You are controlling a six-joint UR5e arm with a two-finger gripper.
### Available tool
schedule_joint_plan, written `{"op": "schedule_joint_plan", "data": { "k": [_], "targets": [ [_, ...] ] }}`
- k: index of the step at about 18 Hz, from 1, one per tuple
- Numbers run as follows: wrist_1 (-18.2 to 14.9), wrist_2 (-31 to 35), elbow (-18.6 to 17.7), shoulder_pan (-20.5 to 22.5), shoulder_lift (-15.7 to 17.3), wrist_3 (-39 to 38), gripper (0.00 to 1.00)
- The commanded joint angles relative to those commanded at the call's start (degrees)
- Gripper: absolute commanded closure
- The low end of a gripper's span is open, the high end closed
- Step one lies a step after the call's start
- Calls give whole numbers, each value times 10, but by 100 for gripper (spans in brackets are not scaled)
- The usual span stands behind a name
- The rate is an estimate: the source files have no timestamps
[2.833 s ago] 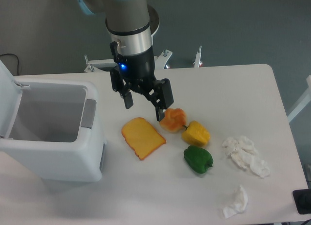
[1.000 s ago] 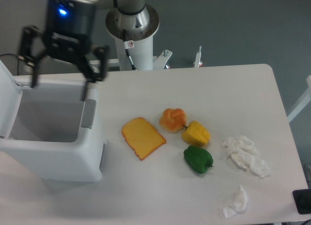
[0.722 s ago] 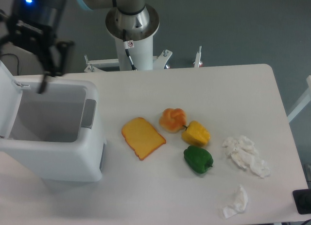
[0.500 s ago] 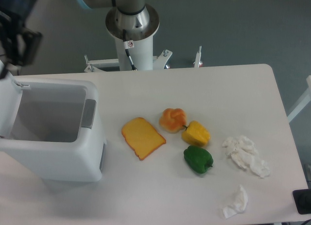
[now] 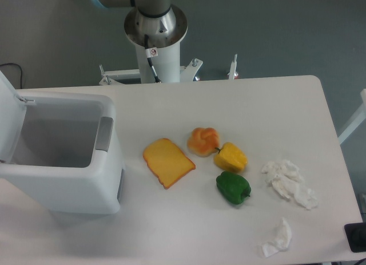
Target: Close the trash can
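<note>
The trash can (image 5: 68, 185) is a large boxy white bin at the table's left side, its mouth wide open and nothing visible inside. Its white lid (image 5: 10, 113) stands raised at the far left edge of the frame. A grey latch strip (image 5: 104, 133) runs down the bin's right rim. My gripper is out of view; only the arm's base column (image 5: 155, 33) and a bit of the arm at the top edge show.
On the white table (image 5: 257, 105) lie an orange bread slice (image 5: 167, 161), an orange bun (image 5: 203, 141), a yellow pepper (image 5: 231, 157), a green pepper (image 5: 233, 188) and crumpled white tissues (image 5: 289, 182) (image 5: 277, 237). A dark object (image 5: 357, 237) sits at the bottom right corner.
The gripper travelled left from above the bread, passed over the open bin and left the frame at the upper left. The bin, its lid and the food have not moved.
</note>
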Motion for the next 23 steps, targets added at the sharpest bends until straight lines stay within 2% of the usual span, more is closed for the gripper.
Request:
{"op": "schedule_joint_plan", "data": {
  "k": [5,13,19,23],
  "targets": [
    [0,-20,-23,-18,1,-13,0],
    [0,-20,-25,-31,-5,-13,0],
    [1,-19,-25,-46,-28,-11,0],
    [1,-15,-29,-46,-30,-12,0]
  ]
}}
